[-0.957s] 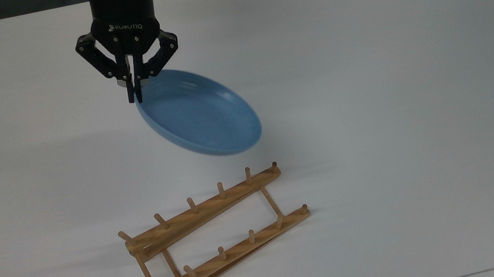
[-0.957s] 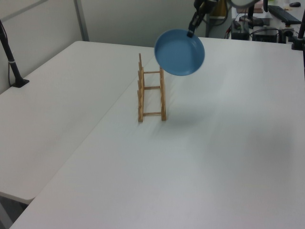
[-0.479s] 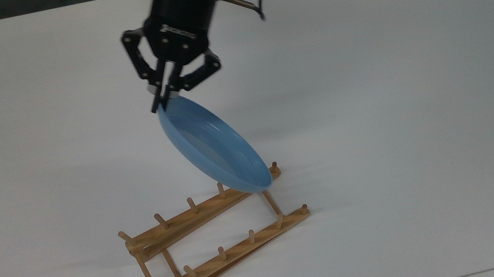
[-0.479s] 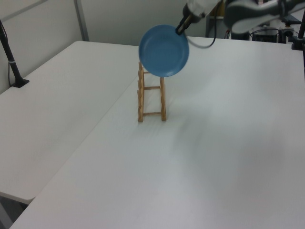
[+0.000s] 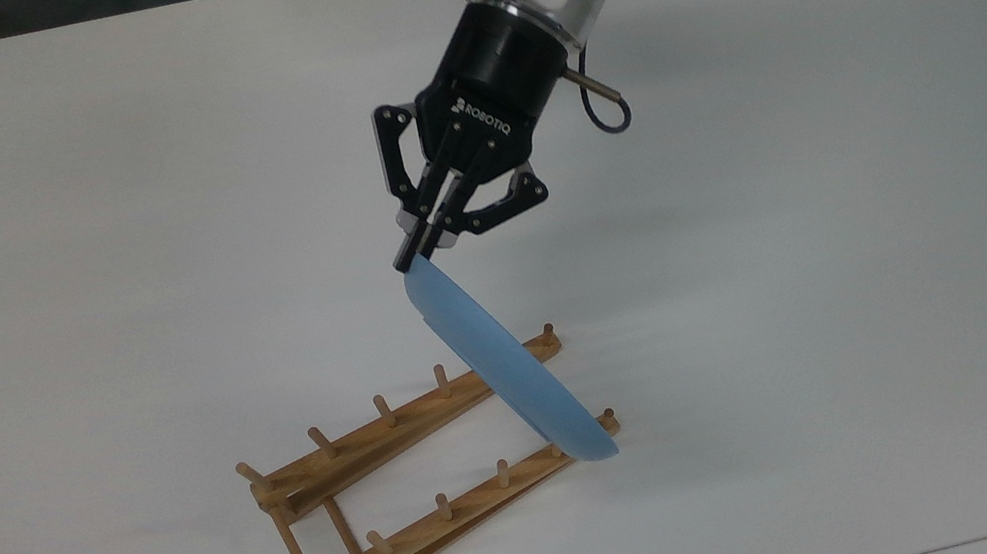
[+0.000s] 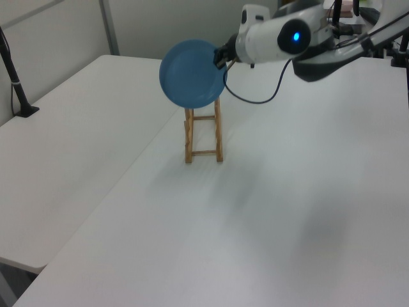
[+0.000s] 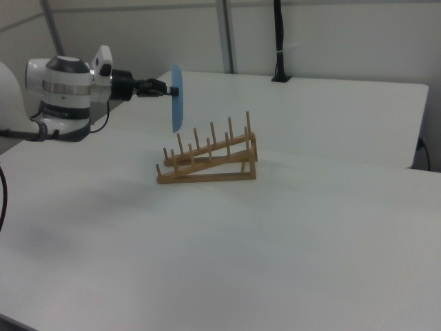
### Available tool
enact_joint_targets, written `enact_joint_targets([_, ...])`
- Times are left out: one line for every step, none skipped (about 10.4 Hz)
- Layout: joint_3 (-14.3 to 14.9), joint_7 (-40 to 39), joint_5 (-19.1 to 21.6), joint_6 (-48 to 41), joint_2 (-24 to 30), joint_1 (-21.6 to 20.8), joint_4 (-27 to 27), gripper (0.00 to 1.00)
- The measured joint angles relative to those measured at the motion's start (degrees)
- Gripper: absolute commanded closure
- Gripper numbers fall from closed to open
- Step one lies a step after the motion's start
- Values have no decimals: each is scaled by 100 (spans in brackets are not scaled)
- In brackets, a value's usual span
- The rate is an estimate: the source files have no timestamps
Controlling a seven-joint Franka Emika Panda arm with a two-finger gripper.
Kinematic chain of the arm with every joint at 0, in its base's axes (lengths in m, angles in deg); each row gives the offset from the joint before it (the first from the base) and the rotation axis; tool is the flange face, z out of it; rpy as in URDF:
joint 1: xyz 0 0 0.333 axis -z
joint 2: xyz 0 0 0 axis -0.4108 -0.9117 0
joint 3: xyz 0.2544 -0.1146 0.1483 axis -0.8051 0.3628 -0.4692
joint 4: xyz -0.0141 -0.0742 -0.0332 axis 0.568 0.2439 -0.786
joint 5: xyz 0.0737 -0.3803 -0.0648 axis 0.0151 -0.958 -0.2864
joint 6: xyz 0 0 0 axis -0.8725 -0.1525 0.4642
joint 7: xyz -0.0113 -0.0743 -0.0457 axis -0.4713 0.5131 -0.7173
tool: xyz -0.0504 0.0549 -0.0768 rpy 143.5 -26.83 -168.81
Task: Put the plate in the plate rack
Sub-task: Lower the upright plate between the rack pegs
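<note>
Blue plate (image 7: 176, 98) upright above rack (image 7: 210, 160)

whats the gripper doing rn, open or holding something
Gripper: shut on the rim of the plate, holding it on edge in the air above the low end of the plate rack.

the gripper (image 7: 169, 89) clamps the plate (image 7: 176, 98) edge-on and upright, above the low end of the plate rack (image 7: 210, 160); white table (image 7: 289, 234) beneath
</note>
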Motion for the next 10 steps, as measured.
enact_joint_targets([0,34,-125,-50,-89,-25,-1,100])
enact_joint_targets([0,65,-222,-123,-168,-39,0,100])
enact_joint_targets([0,101,-279,-213,-236,-48,2,100])
enact_joint_targets([0,134,-335,-299,-322,-57,13,100])
enact_joint_targets([0,149,-380,-319,-395,-59,17,100])
enact_joint_targets([1,163,-444,-322,-456,-60,19,100])
enact_joint_targets([0,186,-464,-322,-483,-66,27,100])
enact_joint_targets([0,193,-466,-322,-502,-83,40,100])
enact_joint_targets([0,196,-466,-346,-531,-107,57,100])
enact_joint_targets([0,202,-466,-436,-563,-138,94,77])
